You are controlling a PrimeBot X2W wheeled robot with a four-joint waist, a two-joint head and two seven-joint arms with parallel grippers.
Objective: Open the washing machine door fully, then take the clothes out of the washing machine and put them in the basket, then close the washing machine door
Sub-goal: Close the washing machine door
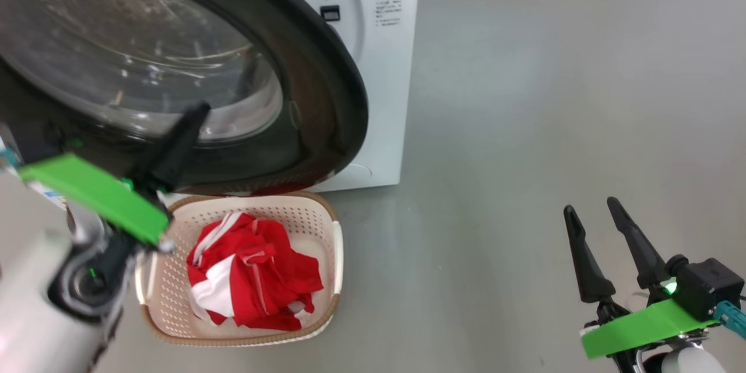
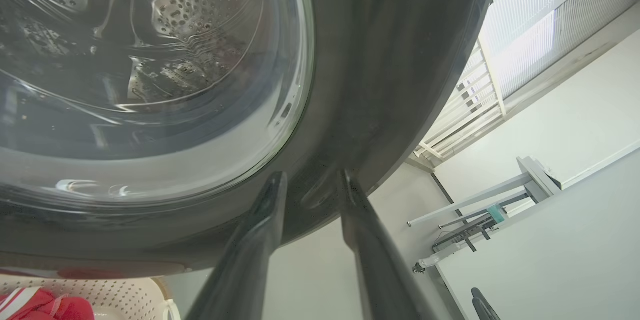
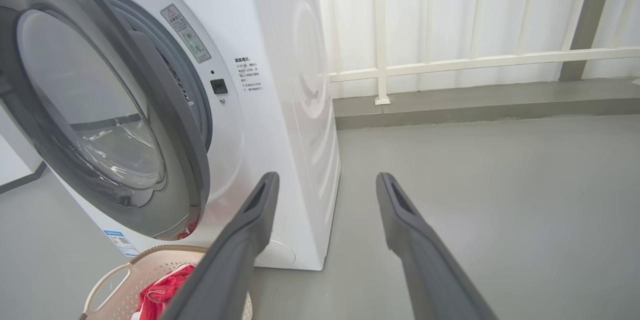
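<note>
— What is seen first, as the largest thing?

— A big white boxy washing machine [image 3: 295, 110] is seen on a smooth grey floor [image 1: 524, 128]; faint rings are pressed into its metal side. Its large round door [image 1: 332, 99], with a wide glossy black rim and a bulging clear glass bowl, is swung out from the front. Through the glass a perforated steel drum [image 2: 190, 15] is made out.

— And where are the task's things found?

— A small cream-white perforated plastic basket [image 1: 329, 227], rounded and rimmed in a brown woven-look band, is set on the floor just under the door's lower edge. The bright red clothes [image 1: 256, 268], soft, crumpled and striped in white, are heaped inside it.

— How are the hands held?

— The left gripper [image 2: 311, 175] is raised to the black rim, its two long dark fingers parted by a narrow gap; nothing is seen clamped between them, and contact with the rim cannot be told. The right gripper [image 1: 590, 204] is spread wide and empty, held over bare floor, well apart from the machine.
</note>
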